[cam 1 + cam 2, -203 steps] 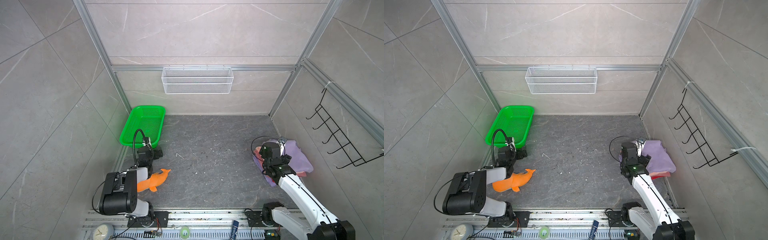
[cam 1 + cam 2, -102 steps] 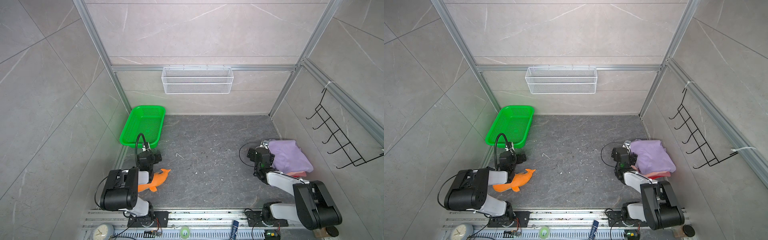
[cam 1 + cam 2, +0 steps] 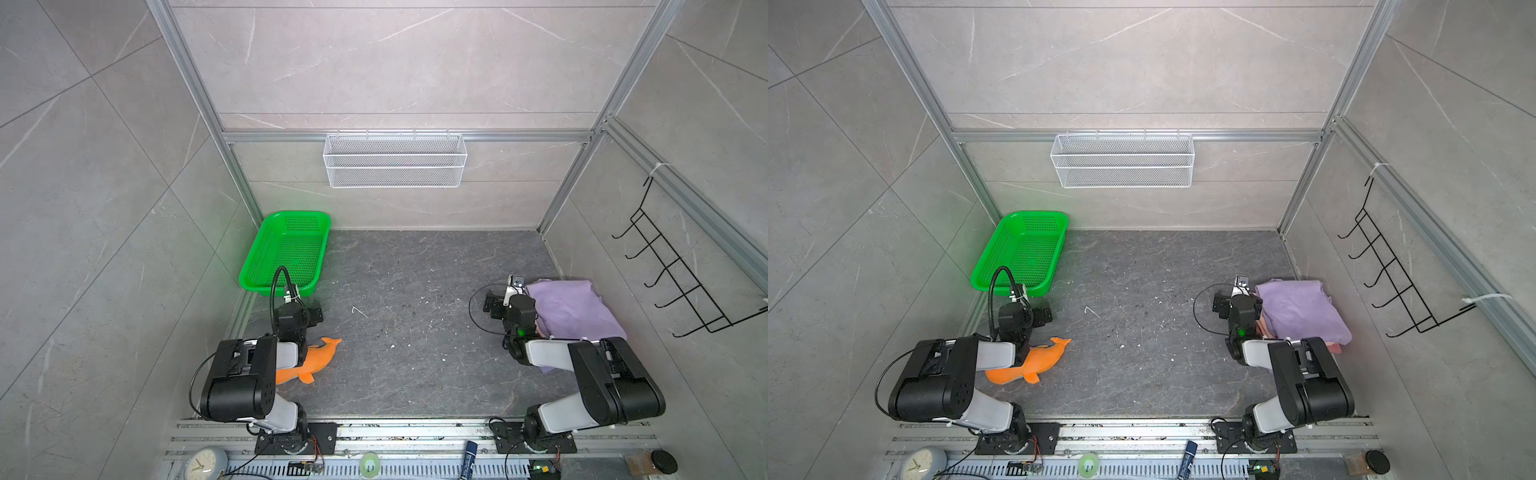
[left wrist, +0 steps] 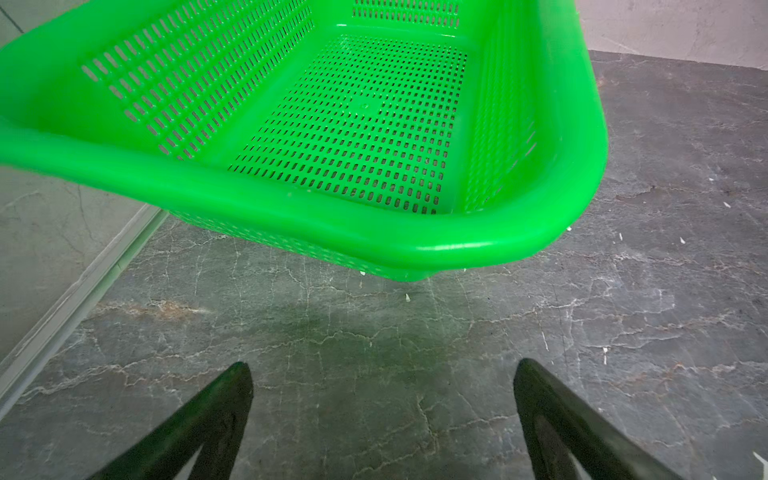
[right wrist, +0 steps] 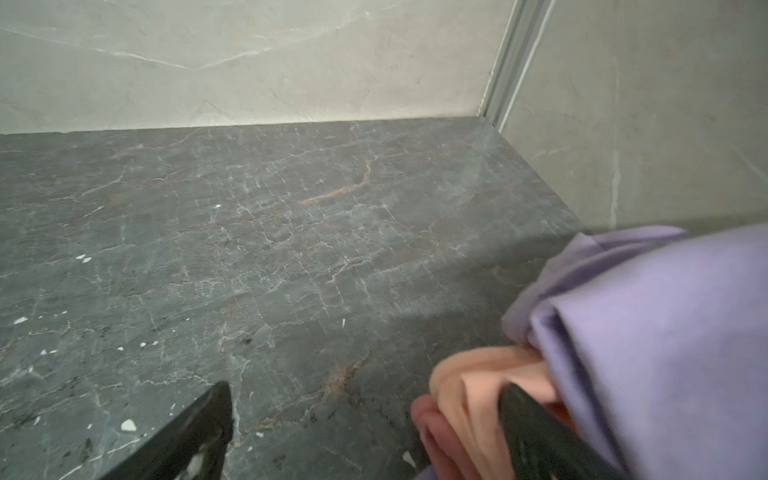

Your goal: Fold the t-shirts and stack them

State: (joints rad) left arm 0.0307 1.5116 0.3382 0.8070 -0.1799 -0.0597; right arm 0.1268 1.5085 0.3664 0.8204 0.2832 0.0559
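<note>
Right pincer (image 5: 368, 388) wide and empty, stacked t-shirts (image 5: 644, 332) just beside it (lilac on top)

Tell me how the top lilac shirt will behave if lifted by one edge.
The lilac shirt is probably floppy: its edge sags in soft rolls over the salmon shirt, so it would likely unfold. It looks like light, thin cloth. Pushed, it would probably bunch or drag the layer beneath.

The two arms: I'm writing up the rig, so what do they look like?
Both the left arm and right arm have boxy black joint housings joined by light grey links. A black cable loops above the left wrist; a green light glows on the right wrist. The fingers are dark and tapered.
</note>
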